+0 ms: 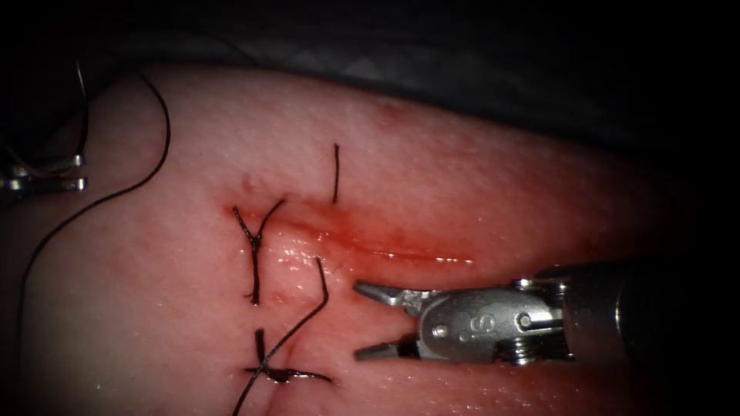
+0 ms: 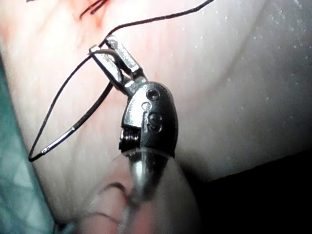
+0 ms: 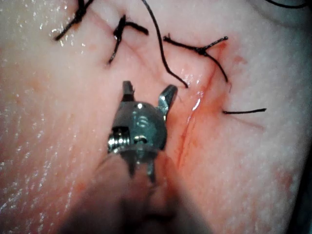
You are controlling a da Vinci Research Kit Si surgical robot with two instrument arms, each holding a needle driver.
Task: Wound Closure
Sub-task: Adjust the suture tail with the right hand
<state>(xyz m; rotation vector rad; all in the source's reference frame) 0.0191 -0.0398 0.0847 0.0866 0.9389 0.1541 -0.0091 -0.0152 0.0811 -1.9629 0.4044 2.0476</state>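
The right pincer (image 1: 368, 321) lies over the tissue (image 1: 478, 177) just below the cut (image 1: 362, 239), its jaws spread wide and holding nothing; the right wrist view shows the same, the right pincer (image 3: 148, 92) gaping with bare tissue between the tips.

The left pincer (image 1: 77, 173) sits at the far left edge of the endoscope view, well apart from the cut. In the left wrist view the left pincer (image 2: 105, 48) is closed on the needle (image 2: 105, 58), which is clear of the tissue and gripped near one end of its curve (the rest of it sweeps away from the jaws, its glinting other end low beside the tissue's edge). The thread (image 1: 146, 115) runs from the left pincer in a long loop across the left side of the tissue.

Two tied stitches (image 1: 254, 243) show, one crossing the left end of the cut, the other below it. A loose cut end (image 1: 336, 173) stands above the cut. Red fluid (image 1: 385, 243) stains the tissue along the cut.
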